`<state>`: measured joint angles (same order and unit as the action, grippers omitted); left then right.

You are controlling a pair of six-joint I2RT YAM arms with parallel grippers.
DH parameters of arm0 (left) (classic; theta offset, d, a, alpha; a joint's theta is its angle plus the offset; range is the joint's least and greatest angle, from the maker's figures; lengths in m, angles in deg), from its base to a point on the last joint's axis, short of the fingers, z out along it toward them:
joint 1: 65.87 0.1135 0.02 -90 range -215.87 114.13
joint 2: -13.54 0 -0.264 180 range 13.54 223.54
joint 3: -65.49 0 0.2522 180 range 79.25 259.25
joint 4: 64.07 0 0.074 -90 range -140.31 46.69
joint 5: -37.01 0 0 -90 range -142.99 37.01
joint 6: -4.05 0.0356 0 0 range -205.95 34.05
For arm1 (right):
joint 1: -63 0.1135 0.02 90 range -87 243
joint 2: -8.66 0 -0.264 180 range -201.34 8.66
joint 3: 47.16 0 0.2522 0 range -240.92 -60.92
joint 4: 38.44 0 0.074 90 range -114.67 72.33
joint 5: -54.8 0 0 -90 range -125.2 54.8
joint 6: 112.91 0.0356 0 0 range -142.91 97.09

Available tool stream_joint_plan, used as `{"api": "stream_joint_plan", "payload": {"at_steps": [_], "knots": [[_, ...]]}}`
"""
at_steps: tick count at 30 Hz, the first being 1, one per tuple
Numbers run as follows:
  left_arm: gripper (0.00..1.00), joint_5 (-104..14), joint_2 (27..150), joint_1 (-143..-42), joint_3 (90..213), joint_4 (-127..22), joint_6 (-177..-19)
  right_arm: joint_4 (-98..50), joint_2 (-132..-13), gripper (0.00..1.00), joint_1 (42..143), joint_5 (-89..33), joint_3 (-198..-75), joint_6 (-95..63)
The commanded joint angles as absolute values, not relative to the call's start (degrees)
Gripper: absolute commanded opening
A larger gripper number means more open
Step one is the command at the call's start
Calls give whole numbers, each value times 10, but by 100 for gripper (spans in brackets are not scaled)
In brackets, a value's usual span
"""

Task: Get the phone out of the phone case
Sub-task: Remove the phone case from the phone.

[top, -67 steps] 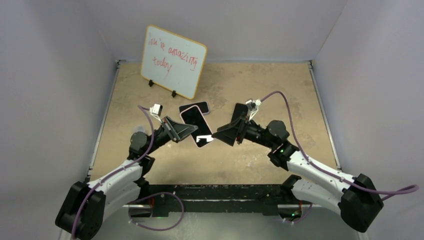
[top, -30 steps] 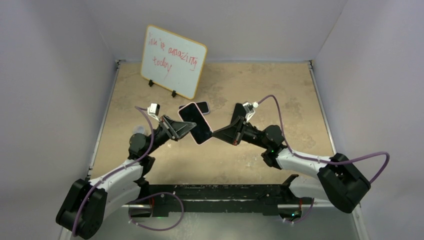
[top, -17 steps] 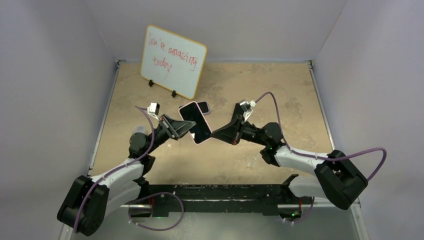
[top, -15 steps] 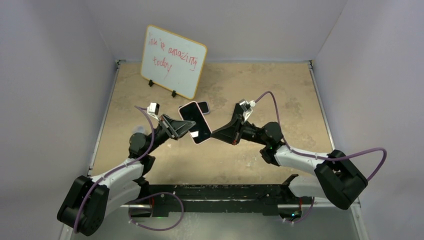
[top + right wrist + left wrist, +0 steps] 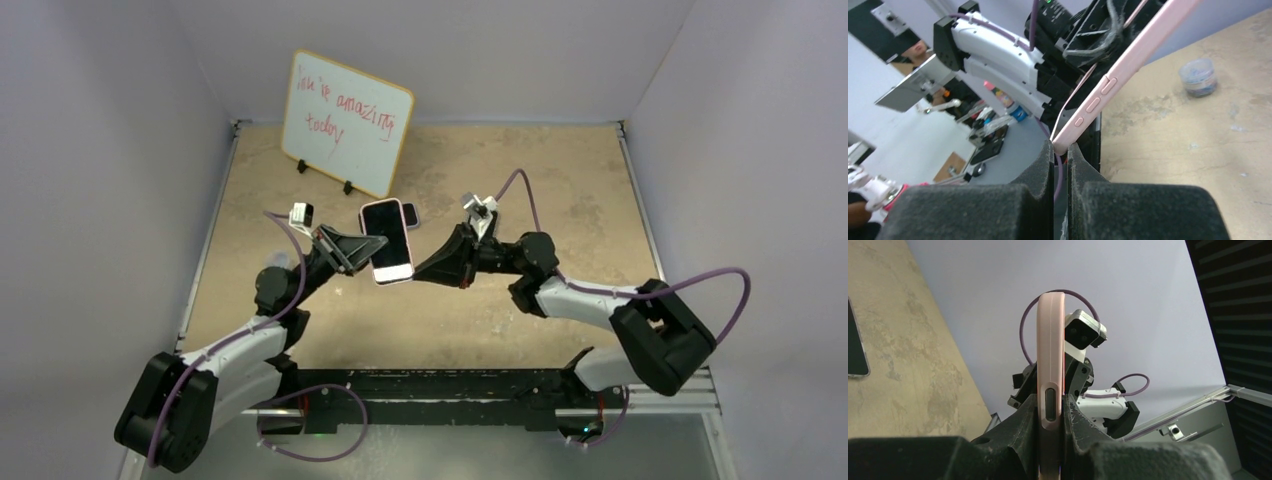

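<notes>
- Two left fingers (image 5: 1074, 420) are pressed against the flat faces of the pink phone case (image 5: 1050, 355), which is clamped edge-on between them.
- The right fingers (image 5: 1047, 162) are drawn almost together, and the lower corner of the phone case is pinched in the narrow slit between their tips.
- The phone (image 5: 386, 238) is seen seated in the phone case, its dark screen framed by the pink rim and turned up towards the overhead camera.
- Both are held in the air above the worktop (image 5: 520, 170), between the two arms, with the long side tilted.
- Side buttons (image 5: 1100, 95) on the case's edge are shown to the right wrist camera.
- A second phone (image 5: 411, 216) is laid flat on the worktop just behind the held one.
- A small clear tub (image 5: 1198, 76) is stood on the worktop, well apart from the case.
- A whiteboard (image 5: 345, 122) with red writing is propped at the far left of the worktop.
</notes>
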<state>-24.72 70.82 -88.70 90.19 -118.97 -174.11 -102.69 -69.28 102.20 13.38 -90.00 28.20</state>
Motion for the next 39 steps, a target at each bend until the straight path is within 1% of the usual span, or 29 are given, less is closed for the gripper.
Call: {"api": "stream_joint_plan", "payload": {"at_steps": [1, 3, 5, 7, 12, 16, 21, 24, 27, 30, 32, 39], "knots": [[0, -231, 722, -898, 917, -1151, -1751, -1260, -733, 0, 1046, 197, -969, 327], [0, -231, 719, -898, 918, -1151, -1751, -1294, -755, 0, 1045, 199, -977, 351], [0, -231, 717, -898, 918, -1150, -1751, -1280, -761, 0, 1045, 191, -984, 342], [0, -231, 714, -898, 917, -1149, -1748, -1226, -753, 0, 1045, 176, -986, 305], [0, -248, 706, -898, 908, -1155, -1746, -1038, -702, 0, 1045, 125, -976, 202], [0, -280, 702, -897, 898, -1172, -1747, -931, -650, 1, 1045, 49, -952, 152], [0, -341, 673, -898, 890, -1163, -1738, -835, -586, 21, 1059, -88, -917, 177], [0, -377, 643, -898, 888, -1139, -1725, -844, -557, 36, 1091, -165, -886, 213], [0, -407, 622, -898, 878, -1131, -1721, -877, -537, 43, 1119, -236, -851, 254], [0, -428, 610, -898, 872, -1133, -1723, -894, -531, 49, 1140, -302, -826, 287], [0, -437, 609, -898, 869, -1141, -1726, -901, -536, 50, 1152, -327, -818, 297], [0, -442, 622, -898, 865, -1174, -1745, -969, -621, 52, 1180, -316, -846, 319]]}}
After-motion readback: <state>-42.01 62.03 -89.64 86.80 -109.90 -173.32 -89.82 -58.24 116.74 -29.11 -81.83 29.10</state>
